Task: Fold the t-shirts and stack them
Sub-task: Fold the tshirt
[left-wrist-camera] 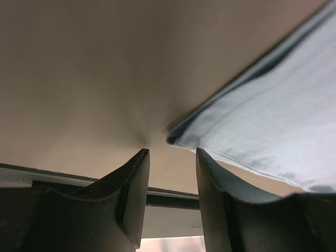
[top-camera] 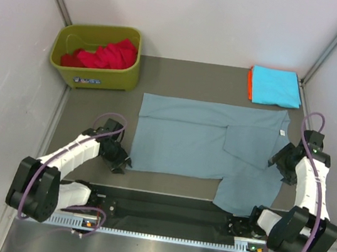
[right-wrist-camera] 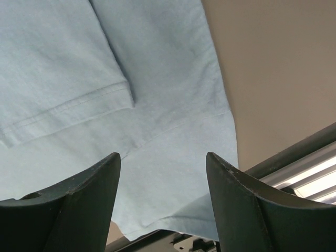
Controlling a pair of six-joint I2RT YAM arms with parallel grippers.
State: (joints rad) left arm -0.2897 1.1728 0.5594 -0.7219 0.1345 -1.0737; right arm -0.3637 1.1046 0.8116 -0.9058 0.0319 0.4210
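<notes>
A dusty grey-blue t-shirt [top-camera: 198,140] lies spread flat in the middle of the table, one sleeve folded in at the right and the other reaching the near edge. My left gripper [top-camera: 120,160] is open and empty, low at the shirt's near left corner; in the left wrist view the corner [left-wrist-camera: 181,137] lies just beyond the gripper [left-wrist-camera: 170,155]. My right gripper [top-camera: 280,162] is open over the shirt's right side; in the right wrist view cloth [right-wrist-camera: 157,105] fills the space under the gripper [right-wrist-camera: 163,157]. A folded cyan t-shirt [top-camera: 276,86] lies on an orange one [top-camera: 249,84] at the back right. A red t-shirt [top-camera: 106,53] sits in the bin.
The olive-green bin [top-camera: 93,77] stands at the back left. A black and metal rail [top-camera: 167,218] runs along the near edge between the arm bases. White walls close in the table on three sides.
</notes>
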